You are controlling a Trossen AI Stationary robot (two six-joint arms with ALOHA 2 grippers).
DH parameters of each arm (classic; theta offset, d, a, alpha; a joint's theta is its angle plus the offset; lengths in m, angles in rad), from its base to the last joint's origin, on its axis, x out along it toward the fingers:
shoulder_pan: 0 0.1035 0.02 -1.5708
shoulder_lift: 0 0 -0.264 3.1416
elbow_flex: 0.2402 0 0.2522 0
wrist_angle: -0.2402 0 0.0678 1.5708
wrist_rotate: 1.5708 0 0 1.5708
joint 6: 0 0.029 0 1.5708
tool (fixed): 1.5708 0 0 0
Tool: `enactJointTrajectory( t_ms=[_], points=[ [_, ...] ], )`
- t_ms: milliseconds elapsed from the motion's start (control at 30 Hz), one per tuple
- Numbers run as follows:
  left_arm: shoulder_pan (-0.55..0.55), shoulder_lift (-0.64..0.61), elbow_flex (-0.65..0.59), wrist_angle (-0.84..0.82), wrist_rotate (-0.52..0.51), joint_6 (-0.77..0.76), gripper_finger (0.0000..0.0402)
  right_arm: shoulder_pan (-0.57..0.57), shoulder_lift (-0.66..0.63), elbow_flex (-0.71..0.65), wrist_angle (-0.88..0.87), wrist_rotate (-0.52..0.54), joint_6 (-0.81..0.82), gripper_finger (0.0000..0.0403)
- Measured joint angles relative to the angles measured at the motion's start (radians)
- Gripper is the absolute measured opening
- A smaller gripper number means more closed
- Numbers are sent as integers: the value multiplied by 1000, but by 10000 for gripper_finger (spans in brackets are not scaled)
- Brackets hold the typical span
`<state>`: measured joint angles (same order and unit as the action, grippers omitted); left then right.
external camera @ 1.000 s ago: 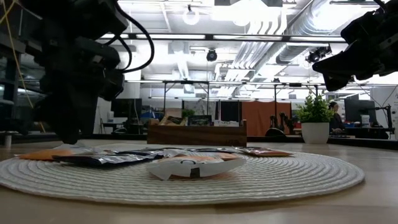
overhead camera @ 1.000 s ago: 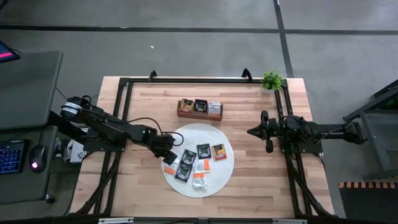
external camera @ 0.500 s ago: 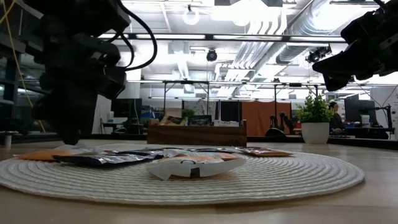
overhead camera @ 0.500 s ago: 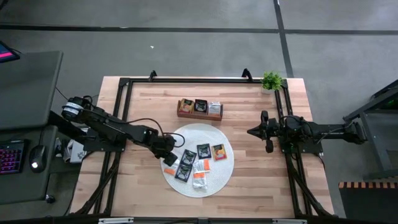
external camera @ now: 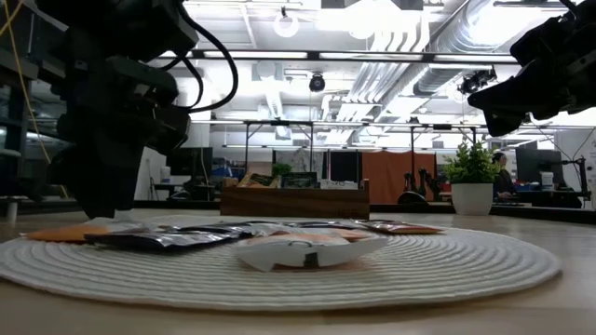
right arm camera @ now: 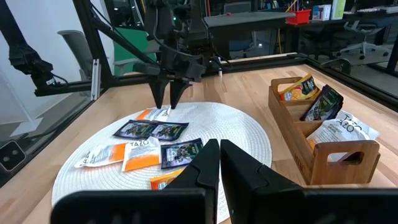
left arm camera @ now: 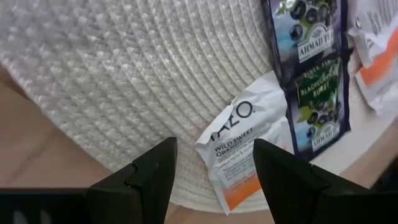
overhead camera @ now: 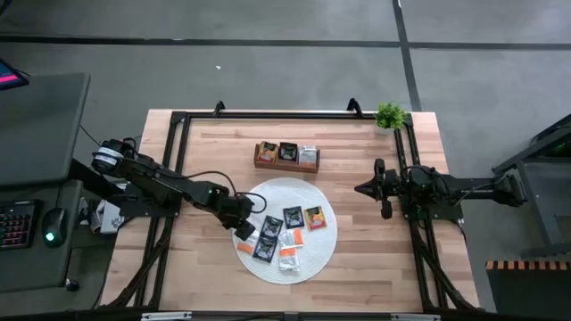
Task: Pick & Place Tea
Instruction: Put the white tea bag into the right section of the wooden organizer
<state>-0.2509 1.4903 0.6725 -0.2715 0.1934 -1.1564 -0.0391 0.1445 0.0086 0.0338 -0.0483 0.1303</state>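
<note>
Here the left gripper (overhead camera: 239, 217) hovers open over the orange-and-white tea sachet (left arm camera: 239, 155) at the mat's (overhead camera: 323, 242) edge, lining up a pick. Next, I judge, it must drop and pinch. The right gripper (overhead camera: 361, 189) waits shut.

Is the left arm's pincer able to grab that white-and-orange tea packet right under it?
Probably yes. The left pincer hangs open just above the white-and-orange tea packet at the edge of the round mat, and nothing lies between them.
</note>
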Motion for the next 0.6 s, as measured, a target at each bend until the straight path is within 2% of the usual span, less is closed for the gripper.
enactJointTrajectory(
  t_ms=[367, 467, 600],
  points=[
    [1, 5, 4, -16, -16, 1, 209, 0, 0, 0, 0, 0, 0, 12],
    [1, 23, 7, -11, -15, 5, 187, 0, 0, 0, 0, 0, 0, 12],
    [2, 39, 7, -10, -16, 27, 138, 0, 0, 0, 0, 0, 0, 12]
  ],
)
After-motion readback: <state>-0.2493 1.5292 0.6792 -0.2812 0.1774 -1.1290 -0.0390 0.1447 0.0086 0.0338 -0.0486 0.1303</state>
